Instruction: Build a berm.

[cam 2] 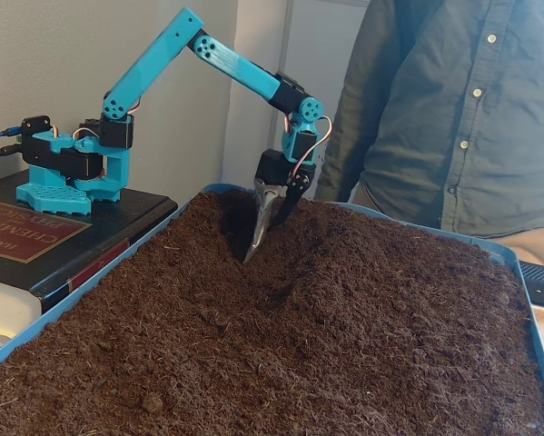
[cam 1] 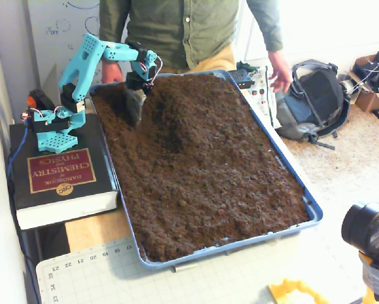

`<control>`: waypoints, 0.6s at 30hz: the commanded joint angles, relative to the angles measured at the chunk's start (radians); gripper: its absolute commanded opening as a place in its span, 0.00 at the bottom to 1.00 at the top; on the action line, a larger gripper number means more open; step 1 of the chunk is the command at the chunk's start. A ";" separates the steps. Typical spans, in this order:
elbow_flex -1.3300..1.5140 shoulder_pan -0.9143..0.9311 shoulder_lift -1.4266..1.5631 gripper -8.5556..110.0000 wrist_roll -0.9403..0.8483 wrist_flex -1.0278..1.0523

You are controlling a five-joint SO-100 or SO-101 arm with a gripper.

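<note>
A blue tray (cam 1: 312, 209) is filled with dark brown soil. At its far left end a low ridge of loose soil, the berm (cam 1: 171, 114), rises with a shadowed slope; it also shows in the other fixed view (cam 2: 344, 241). My gripper (cam 1: 133, 117) points down just left of the ridge. In the closer fixed view the gripper (cam 2: 253, 250) has its jaws together and its tip pushed into the soil at the foot of the ridge, in a shallow trough. It holds nothing.
The teal arm's base (cam 1: 53, 130) stands on a thick black book (cam 1: 59, 174) left of the tray. A person (cam 1: 183, 31) stands behind the tray, one hand (cam 1: 279, 69) by a control board. A backpack (cam 1: 312, 101) and a camera (cam 1: 366, 231) are at the right.
</note>
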 commanded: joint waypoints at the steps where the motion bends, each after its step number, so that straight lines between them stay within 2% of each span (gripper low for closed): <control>1: -0.063 0.097 0.044 0.08 -0.018 -0.114; 18: -0.242 0.163 0.061 0.08 -0.078 -0.115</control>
